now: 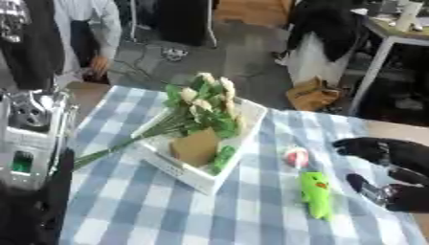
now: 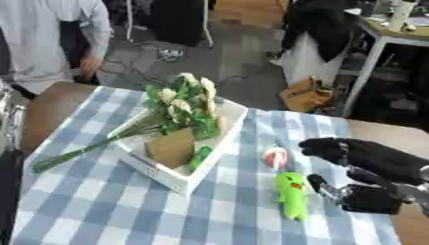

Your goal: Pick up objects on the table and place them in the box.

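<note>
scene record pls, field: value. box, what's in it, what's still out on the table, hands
box: white box on blue-checked cloth
in box: flower bunch, stems hanging out over the left rim; brown paper-like piece; green item
on table: green toy; small pink-white round object
right hand: open, just right of the green toy, holding nothing
left hand: not in view

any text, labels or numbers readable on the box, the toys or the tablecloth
None can be read.
White plastic box: no lettering shows on its walls.
Brown paper bag inside it: blank on the visible side.
Green plush toy: only small face marks, no letters.
Small round pink and white object: too blurred to tell.
Blue and white checked tablecloth: pattern only.
</note>
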Available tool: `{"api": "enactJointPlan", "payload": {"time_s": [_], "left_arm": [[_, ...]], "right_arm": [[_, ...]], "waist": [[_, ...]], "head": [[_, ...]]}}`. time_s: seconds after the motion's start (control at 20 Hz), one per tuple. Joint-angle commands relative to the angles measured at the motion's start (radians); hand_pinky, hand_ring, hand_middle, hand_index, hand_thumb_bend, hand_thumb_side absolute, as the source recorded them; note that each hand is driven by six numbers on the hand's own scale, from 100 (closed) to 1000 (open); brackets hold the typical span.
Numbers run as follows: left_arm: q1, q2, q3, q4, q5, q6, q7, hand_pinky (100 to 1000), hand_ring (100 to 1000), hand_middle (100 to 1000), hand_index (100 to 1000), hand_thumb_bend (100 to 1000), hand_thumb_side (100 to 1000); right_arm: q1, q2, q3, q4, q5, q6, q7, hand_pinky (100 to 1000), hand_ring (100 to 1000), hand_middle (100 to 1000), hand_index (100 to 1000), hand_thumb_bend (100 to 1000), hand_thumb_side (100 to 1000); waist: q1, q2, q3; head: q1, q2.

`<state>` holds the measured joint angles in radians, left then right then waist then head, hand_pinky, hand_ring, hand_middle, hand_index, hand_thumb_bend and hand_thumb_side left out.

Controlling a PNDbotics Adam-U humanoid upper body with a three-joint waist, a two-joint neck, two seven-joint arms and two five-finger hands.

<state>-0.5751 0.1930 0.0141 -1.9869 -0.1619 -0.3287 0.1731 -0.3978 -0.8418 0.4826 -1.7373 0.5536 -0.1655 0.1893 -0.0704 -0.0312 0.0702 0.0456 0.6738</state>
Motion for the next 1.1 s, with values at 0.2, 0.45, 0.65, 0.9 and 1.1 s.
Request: {"api": "enactJointPlan", "payload": {"time_s": [0.2, 0.45, 0.65, 0.9, 1.1], "left_arm": [[-0.016, -0.01, -0.005, -0.013, 0.008, 0.0, -0.005, 815, 981, 915, 995, 100, 914], [-0.014, -0.011, -0.007, -0.013, 0.009, 0.001, -0.009, 814, 981, 915, 991, 100, 912], [-0.008, -0.011, -0.009, -0.013, 0.01, 0.004, -0.012, 815, 981, 914, 989, 100, 909], [-0.003, -0.012, -0.011, -0.013, 0.012, 0.005, -0.016, 815, 981, 913, 986, 100, 911], [-0.005, -0.013, -0.012, -0.013, 0.013, 0.004, -0.016, 815, 981, 913, 985, 100, 911]], "right_arm": [[-0.05, 0.064, 0.026, 0.068, 0.063, 0.056, -0.035, 917, 981, 949, 1000, 231, 1000], [-0.083, 0.113, 0.033, 0.152, 0.091, -0.015, -0.033, 930, 1000, 990, 1000, 306, 1000], [-0.117, 0.187, 0.012, 0.287, 0.054, 0.054, 0.038, 922, 1000, 1000, 1000, 289, 1000], [-0.156, 0.261, -0.011, 0.391, -0.016, 0.134, 0.147, 919, 1000, 1000, 1000, 341, 1000], [-0.169, 0.279, -0.013, 0.406, -0.018, 0.105, 0.165, 912, 1000, 982, 1000, 393, 1000]], "waist": [[-0.013, -0.026, 0.014], [-0.01, -0.027, 0.016], [-0.012, -0.036, 0.018], [-0.019, -0.048, 0.021], [-0.019, -0.047, 0.021]], "head": [[-0.058, -0.002], [-0.066, 0.009], [-0.077, 0.02], [-0.092, 0.02], [-0.092, 0.017]]}}
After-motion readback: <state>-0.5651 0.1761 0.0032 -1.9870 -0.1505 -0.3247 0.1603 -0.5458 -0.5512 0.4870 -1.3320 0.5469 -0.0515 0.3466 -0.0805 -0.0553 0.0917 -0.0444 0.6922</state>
